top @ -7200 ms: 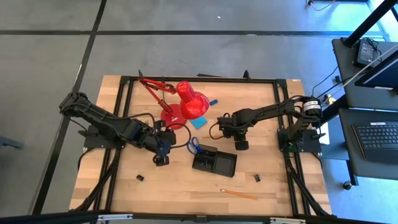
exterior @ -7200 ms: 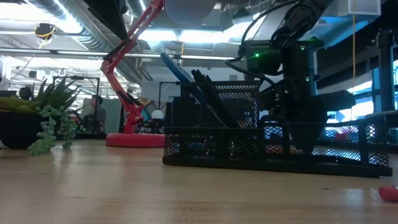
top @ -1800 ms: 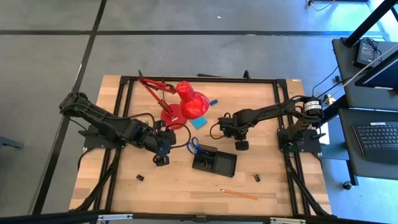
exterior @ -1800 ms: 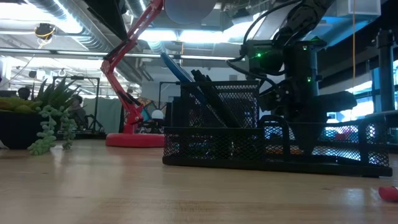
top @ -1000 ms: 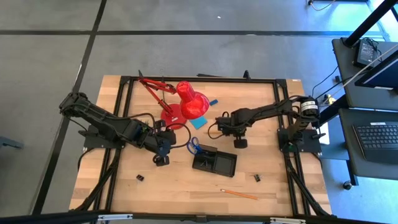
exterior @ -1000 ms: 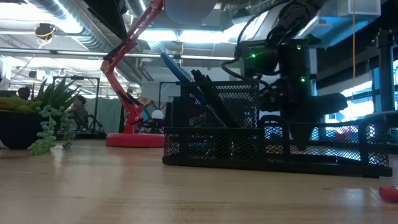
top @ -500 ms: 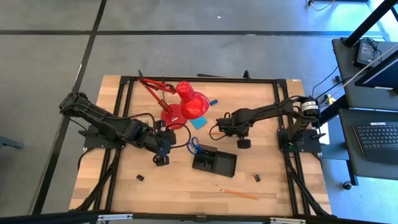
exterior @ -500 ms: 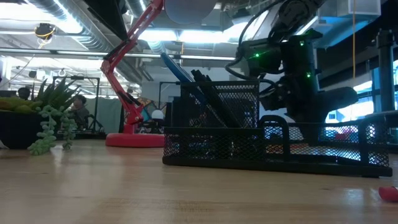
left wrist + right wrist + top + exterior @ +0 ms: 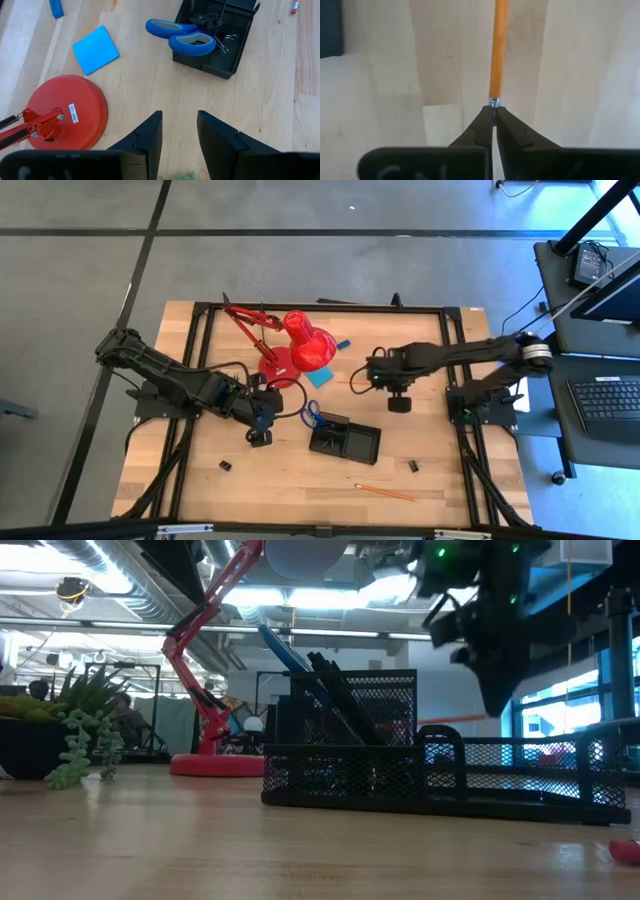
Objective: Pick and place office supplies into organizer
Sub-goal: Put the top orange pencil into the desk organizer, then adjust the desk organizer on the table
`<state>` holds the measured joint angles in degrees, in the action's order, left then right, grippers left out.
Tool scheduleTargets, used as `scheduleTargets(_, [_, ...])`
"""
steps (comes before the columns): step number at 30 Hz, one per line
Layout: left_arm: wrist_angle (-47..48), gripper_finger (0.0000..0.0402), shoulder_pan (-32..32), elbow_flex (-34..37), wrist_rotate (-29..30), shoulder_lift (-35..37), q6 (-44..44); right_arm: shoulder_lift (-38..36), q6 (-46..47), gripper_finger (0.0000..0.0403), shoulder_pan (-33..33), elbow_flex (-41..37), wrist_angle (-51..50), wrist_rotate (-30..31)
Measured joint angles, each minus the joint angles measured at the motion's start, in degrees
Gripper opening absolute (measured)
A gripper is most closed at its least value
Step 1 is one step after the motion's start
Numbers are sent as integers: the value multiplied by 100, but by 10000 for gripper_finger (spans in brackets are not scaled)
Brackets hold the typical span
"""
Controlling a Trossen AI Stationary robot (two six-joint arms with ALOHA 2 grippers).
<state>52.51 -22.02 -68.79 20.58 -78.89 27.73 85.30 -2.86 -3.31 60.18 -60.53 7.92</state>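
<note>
I see a wooden counter [image 9: 200,480] over grey floor. Black organizer [image 9: 344,441] at centre holds pens, scissors [image 9: 311,416] at ten o'clock. Right hand [image 9: 494,117] pinches an orange pencil [image 9: 498,50]; left hand [image 9: 179,131] open, idle.

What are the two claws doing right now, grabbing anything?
Left tool: open, holding nothing, above the table near the red lamp base.
Right tool: shut on the orange pencil.

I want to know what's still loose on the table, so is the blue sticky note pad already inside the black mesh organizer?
No, the blue note pad lies flat on the bare wood beside the red lamp base, apart from the organizer.
</note>
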Motion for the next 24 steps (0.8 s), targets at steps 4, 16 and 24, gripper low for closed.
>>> scheduleTargets(4, [0, 116, 0, 0, 0, 0, 0, -474, 132, 14, 0, 2, -197, 5])
scheduleTargets(16, [-160, 116, 0, 0, 289, 0, 0, -1585, 405, 3, 0, 4, -302, 17])
scheduleTargets(24, [-157, 116, 0, 0, 284, 0, 0, -1604, 680, 17, 0, 4, -225, 14])
